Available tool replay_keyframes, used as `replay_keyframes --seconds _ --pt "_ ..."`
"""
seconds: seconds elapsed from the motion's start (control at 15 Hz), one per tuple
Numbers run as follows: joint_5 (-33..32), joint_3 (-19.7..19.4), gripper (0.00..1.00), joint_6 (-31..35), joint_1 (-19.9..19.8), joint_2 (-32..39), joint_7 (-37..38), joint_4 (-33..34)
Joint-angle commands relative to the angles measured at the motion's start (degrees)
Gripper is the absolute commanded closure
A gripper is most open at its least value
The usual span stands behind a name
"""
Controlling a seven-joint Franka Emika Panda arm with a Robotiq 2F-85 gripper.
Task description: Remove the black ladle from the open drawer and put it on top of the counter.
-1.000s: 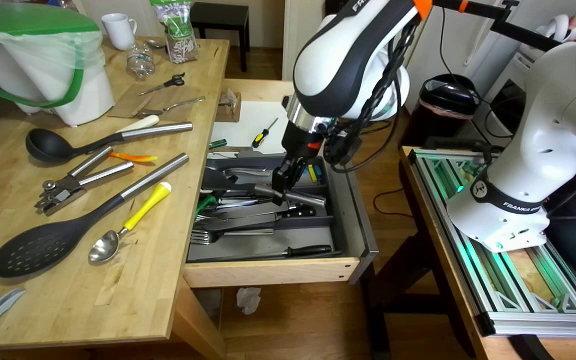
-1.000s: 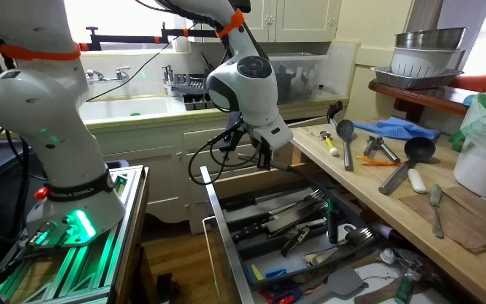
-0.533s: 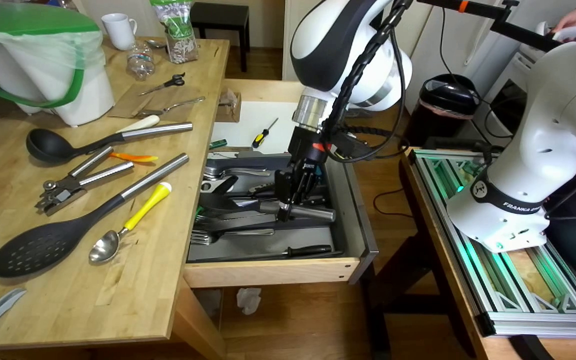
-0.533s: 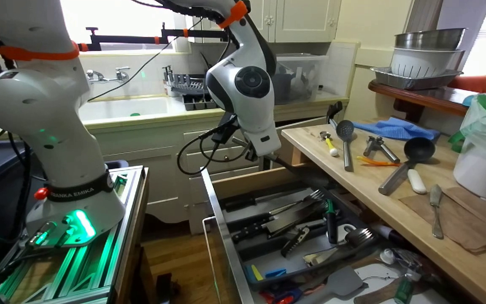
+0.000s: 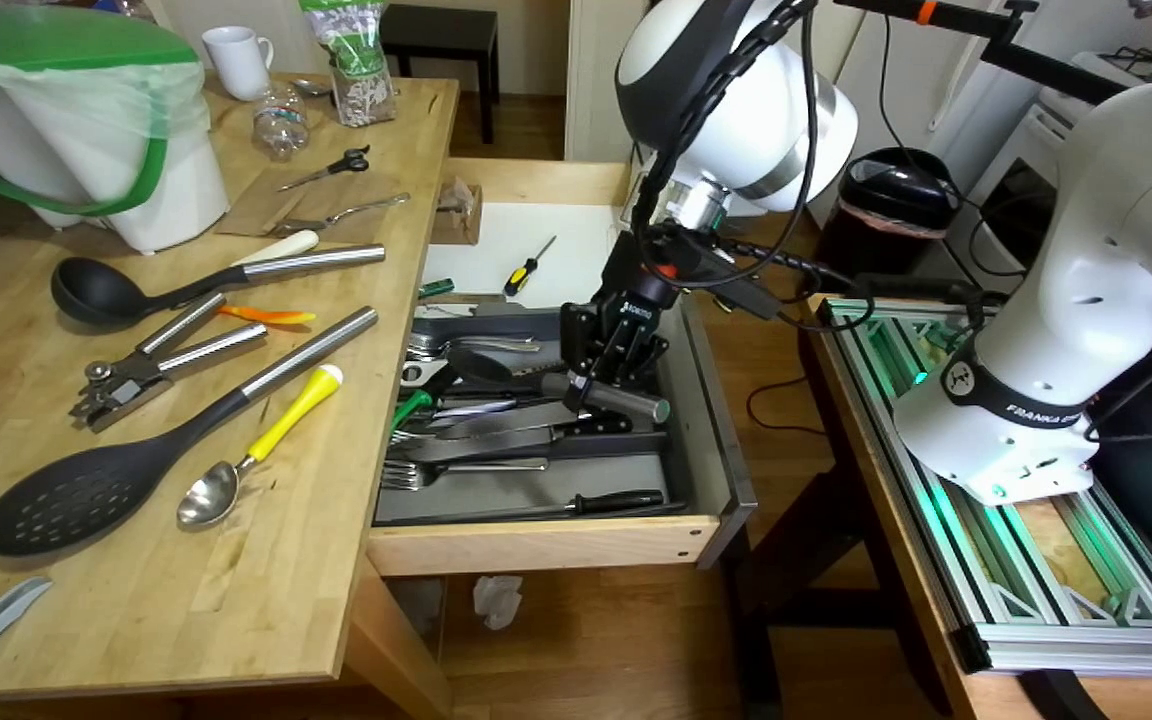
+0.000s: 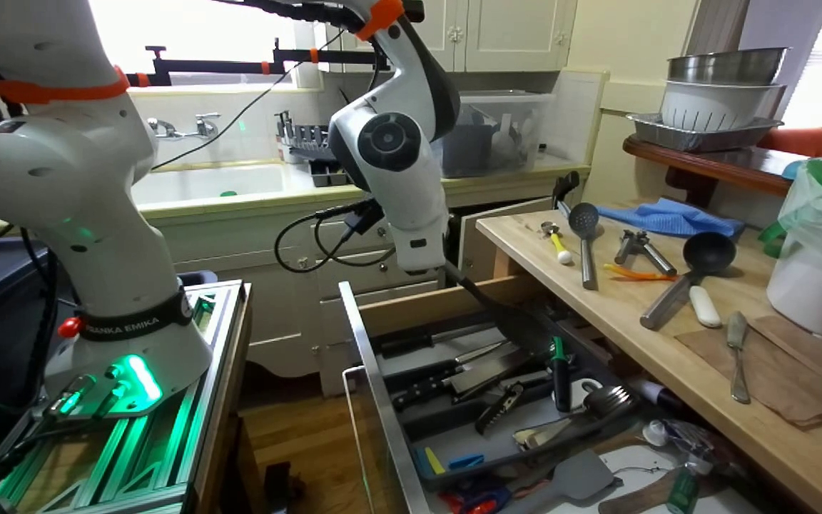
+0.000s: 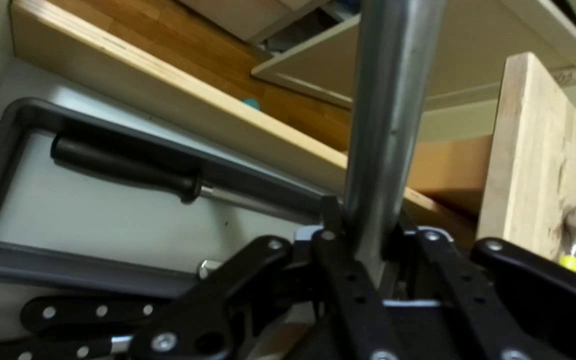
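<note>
Gripper (image 7: 370, 240): fingers (image 7: 350, 285) closed on a round metal handle (image 7: 393, 115), parted only by its thickness, the handle clamped between them.
Black ladle (image 6: 518, 325): judged to be the held utensil; its dark head slopes down and out from the fingers, toward the counter (image 5: 236, 620), over the open drawer (image 5: 536, 553). Whether it touches anything below cannot be told.
Counter edge: past the head from the fingers; since the head hangs lower than the grip, moving sideways before lifting enough could knock it there.
Smooth handle: the head's weight, well out from the fingers, may make it roll or tip.
Green-and-black tool (image 6: 561, 375): beyond the fingers, just beside the head's tip in an exterior view; a low drag could snag it.
Slotted spoon (image 5: 121, 470): farther out from the fingers, on the counter; a careless release could land across it.
</note>
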Motion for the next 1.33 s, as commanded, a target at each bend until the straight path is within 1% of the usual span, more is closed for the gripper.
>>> replay_keyframes --seconds 0.0,0.07,0.2,0.33,0.4,0.47,0.53,0.6,0.67,0.73,0.8,0.87,1.0,1.07,1.13,1.27 --pt "1.86 3.26 0.94 13.37 1.98 -7.93 7.38 -4.57" --pt "1.86 4.47 0.94 18.15 3.02 -8.81 9.19 -5.00" --pt "-0.99 7.40 0.94 27.29 4.44 -10.44 11.78 -5.32" --pt "-7.10 9.85 0.94 32.69 5.02 -10.40 12.79 -5.30" --pt "-10.34 10.56 0.94 33.07 4.91 -9.20 12.13 -4.49" --pt "-14.95 10.42 0.94 33.16 5.07 -8.22 12.79 -4.03" --pt "-17.70 11.21 0.94 32.56 3.85 -7.39 11.21 -2.84" --pt "-22.24 11.01 0.94 31.07 2.92 -6.59 10.98 -1.75" --pt "-27.92 9.18 0.94 29.81 3.33 -5.93 11.60 -0.60" --pt "-32.43 8.53 0.94 29.35 2.58 -4.68 10.93 0.85" --pt "-37.08 10.22 0.94 29.13 -0.35 -3.61 10.85 2.06" --pt "-41.81 10.42 0.94 28.38 -1.73 -3.03 10.82 3.44" --pt "-51.56 9.92 0.94 24.53 -3.68 -2.95 11.23 6.41" --pt "-56.30 6.68 0.94 21.48 -1.36 -2.90 11.68 8.75" --pt "-59.64 8.65 0.94 19.45 -3.88 -1.92 10.96 11.41" --pt "-63.37 7.92 0.94 14.45 -3.39 -0.43 7.97 17.04"
